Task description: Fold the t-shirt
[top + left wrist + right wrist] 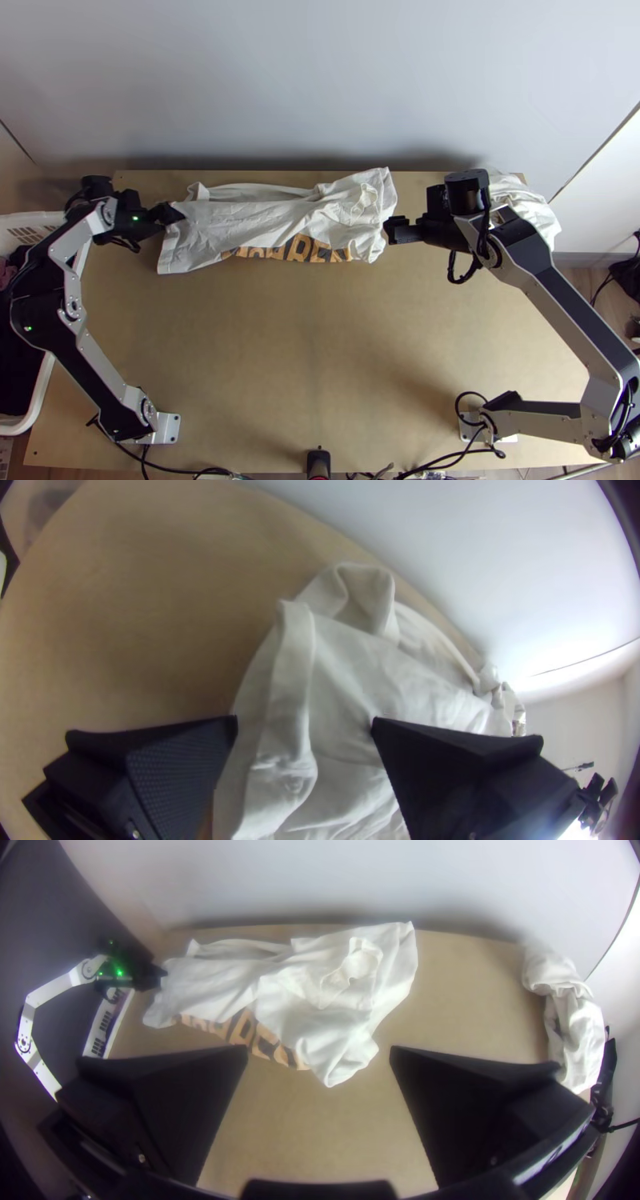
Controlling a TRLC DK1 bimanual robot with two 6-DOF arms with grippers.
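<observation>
The white t-shirt lies bunched lengthwise near the table's far edge, part of an orange and black print showing along its near side. At its left end is my left gripper; in the left wrist view that gripper stands open above the t-shirt, cloth visible between its fingers. Just beyond the shirt's right end is my right gripper. From the right wrist, the gripper is open, and the t-shirt shows its crumpled collar at one end.
Another white cloth lies heaped at the table's far right corner, behind the right arm. A white basket with dark cloth stands beyond the left edge. A pale wall rises behind the table.
</observation>
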